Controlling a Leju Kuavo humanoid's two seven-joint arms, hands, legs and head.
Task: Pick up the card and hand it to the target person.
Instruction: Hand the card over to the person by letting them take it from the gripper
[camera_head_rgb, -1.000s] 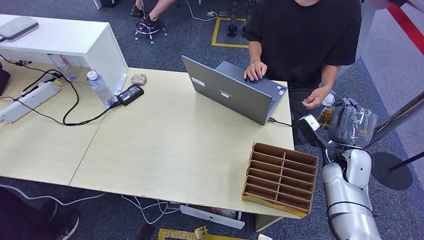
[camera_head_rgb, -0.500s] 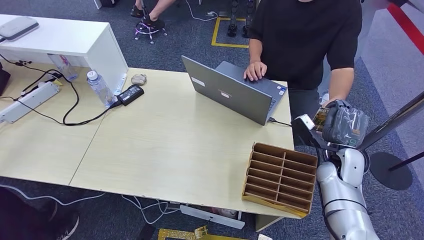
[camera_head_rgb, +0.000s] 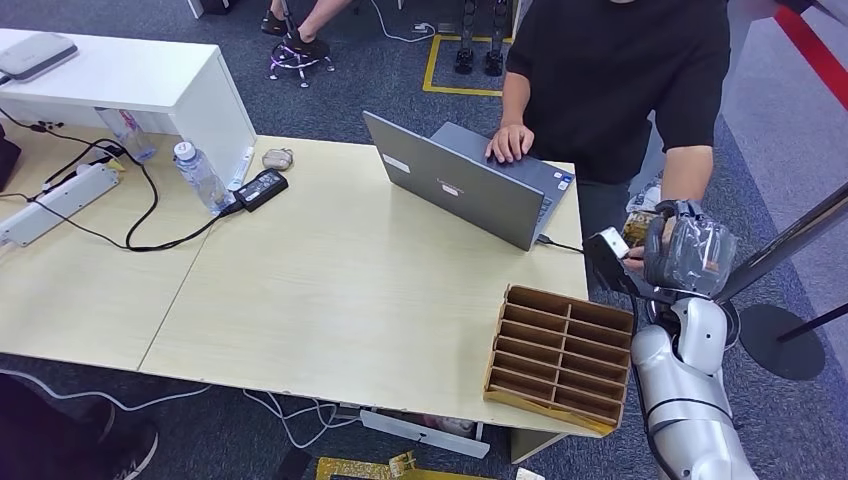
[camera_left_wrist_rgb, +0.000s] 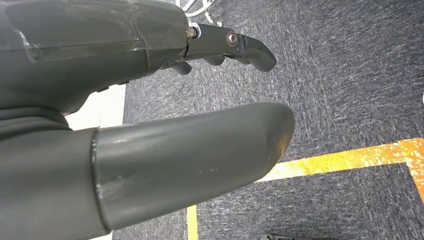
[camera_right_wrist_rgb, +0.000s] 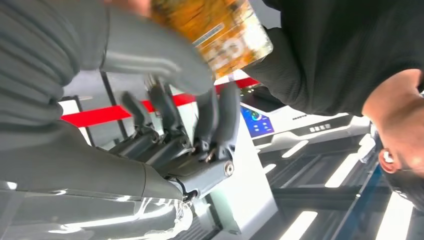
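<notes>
The card (camera_head_rgb: 636, 227), orange and glossy, is raised past the table's right edge in my right hand (camera_head_rgb: 686, 255). In the right wrist view the card (camera_right_wrist_rgb: 227, 27) is blurred. My thick grey thumb (camera_right_wrist_rgb: 155, 50) lies across its edge, and the dark fingertips (camera_right_wrist_rgb: 222, 102) come close under the thumb. The person in a black shirt (camera_head_rgb: 620, 80) stands right behind it. Their arm comes down to the card, and their fingers (camera_head_rgb: 632, 262) touch it from below. My left hand (camera_left_wrist_rgb: 115, 65) hangs over the carpet, fingers apart and holding nothing.
A cardboard sorter with several slots (camera_head_rgb: 560, 355) sits at the table's right front corner, just left of my right arm. An open grey laptop (camera_head_rgb: 465, 185) stands under the person's other hand. At the far left are a water bottle (camera_head_rgb: 200, 175), a charger (camera_head_rgb: 262, 188) and cables. A dark stand base (camera_head_rgb: 785, 342) is on the floor at the right.
The person's arm has come down and their hand has reached the card. My right hand, with the card, has barely moved. The left hand hangs as before.
</notes>
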